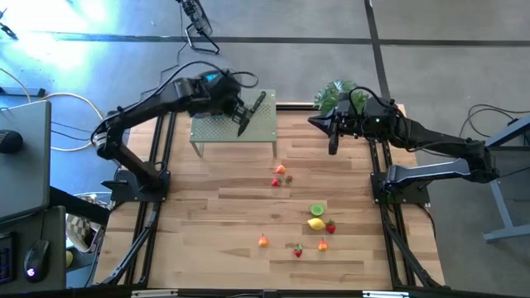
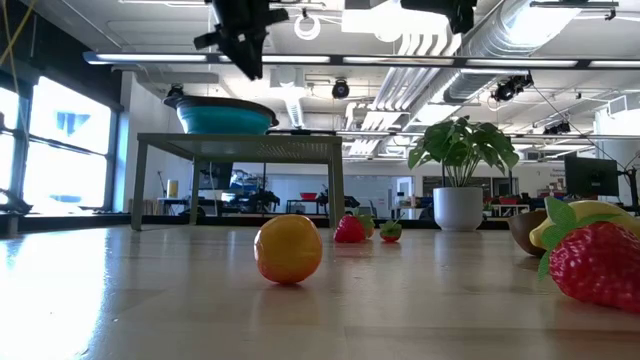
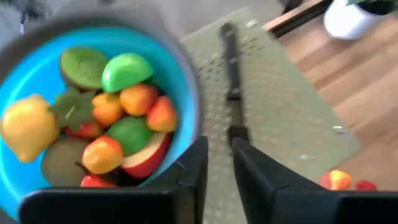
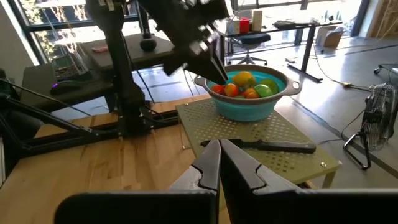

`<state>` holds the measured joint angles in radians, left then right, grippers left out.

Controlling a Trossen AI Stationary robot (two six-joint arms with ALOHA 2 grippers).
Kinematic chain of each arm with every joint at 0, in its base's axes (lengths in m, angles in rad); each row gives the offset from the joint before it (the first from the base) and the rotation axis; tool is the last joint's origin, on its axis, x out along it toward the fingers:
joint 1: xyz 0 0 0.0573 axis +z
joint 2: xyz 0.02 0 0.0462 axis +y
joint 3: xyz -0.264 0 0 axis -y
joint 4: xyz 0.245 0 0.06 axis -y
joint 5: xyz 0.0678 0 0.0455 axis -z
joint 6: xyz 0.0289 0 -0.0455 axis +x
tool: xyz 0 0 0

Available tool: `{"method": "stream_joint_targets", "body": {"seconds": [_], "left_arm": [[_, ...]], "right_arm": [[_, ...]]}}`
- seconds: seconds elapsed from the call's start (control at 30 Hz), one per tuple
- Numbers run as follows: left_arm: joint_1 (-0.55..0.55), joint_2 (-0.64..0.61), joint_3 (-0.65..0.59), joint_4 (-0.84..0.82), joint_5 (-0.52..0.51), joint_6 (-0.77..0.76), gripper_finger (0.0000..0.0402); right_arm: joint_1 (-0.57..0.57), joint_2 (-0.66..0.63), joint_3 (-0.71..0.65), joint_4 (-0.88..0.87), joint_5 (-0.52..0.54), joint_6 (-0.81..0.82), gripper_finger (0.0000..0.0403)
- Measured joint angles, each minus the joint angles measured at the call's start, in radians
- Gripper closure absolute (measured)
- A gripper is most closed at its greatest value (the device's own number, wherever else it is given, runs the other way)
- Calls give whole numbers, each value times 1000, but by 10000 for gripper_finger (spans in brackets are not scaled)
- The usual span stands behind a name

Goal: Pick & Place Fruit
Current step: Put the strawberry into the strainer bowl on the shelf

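A blue bowl [image 3: 185, 74] heaped with toy fruit [image 3: 127, 71] stands on the left part of a green perforated stand [image 1: 224, 132] at the table's far edge. My left gripper [image 3: 219, 163] hovers above the stand just right of the bowl's rim. Its fingers stand slightly apart with nothing between them; it also shows in the right wrist view [image 4: 214, 71]. Several loose fruit pieces lie on the table, among them a lime half [image 1: 317, 210], a lemon [image 1: 315, 223] and an orange [image 2: 288, 249]. My right gripper [image 4: 219, 158] waits shut and empty at the far right [image 1: 333, 142].
A black-handled knife [image 3: 231, 62] lies on the stand to the right of the bowl, under my left gripper. A potted plant [image 1: 335, 93] stands at the far right corner, beside my right arm. Bare wood lies between the stand and the loose fruit.
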<state>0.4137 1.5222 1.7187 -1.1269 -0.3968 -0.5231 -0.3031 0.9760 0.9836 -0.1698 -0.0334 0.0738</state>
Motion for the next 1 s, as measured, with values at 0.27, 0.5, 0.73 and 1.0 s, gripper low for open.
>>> {"method": "stream_joint_targets", "body": {"seconds": [0.27, 0.5, 0.73, 1.0], "left_arm": [[-126, -60, 0, 6, -99, 49, 398], [-208, -69, 0, 3, -169, 40, 400], [-295, -97, -120, 128, -208, 14, 401], [-407, -206, -420, 407, -200, -83, 401]], "right_arm": [[0, 0, 0, -29, -12, 11, 401], [0, 0, 0, -109, -23, 10, 401], [0, 0, 0, -144, -61, 8, 401], [0, 6, 0, -176, -144, 8, 401]]}}
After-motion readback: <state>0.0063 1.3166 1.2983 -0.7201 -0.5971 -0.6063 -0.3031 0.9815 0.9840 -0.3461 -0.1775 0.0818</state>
